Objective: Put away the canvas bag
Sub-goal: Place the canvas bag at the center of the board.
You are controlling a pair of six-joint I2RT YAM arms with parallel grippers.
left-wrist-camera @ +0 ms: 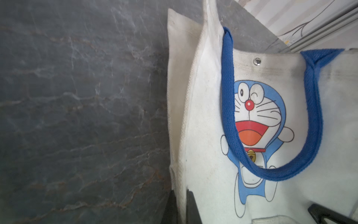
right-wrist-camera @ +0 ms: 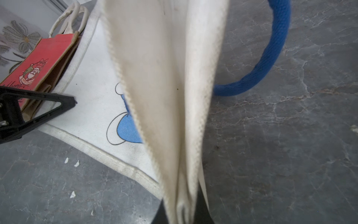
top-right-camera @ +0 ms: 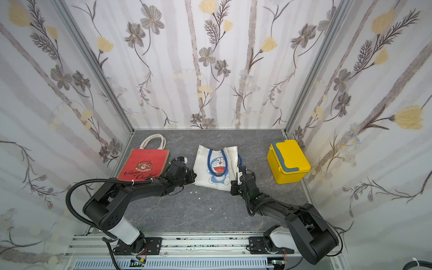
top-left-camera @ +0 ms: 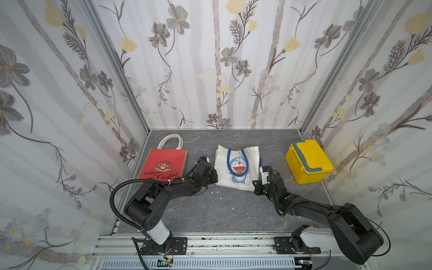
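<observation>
The white canvas bag (top-left-camera: 237,167), printed with a blue cartoon cat and fitted with blue handles (left-wrist-camera: 226,108), lies mid-way along the table (top-left-camera: 222,210) between a red bag (top-left-camera: 163,164) and a yellow box (top-left-camera: 308,161). The left gripper (top-left-camera: 215,177) pinches its left edge, the right gripper (top-left-camera: 256,185) its raised right edge

Floral walls (top-left-camera: 210,58); grey marbled floor (top-left-camera: 222,210)

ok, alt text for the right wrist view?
The right gripper is shut on a fold of the white canvas bag, standing up close to the lens. Its blue handle loops out over the grey table; a red Christmas bag sits beyond.
</observation>
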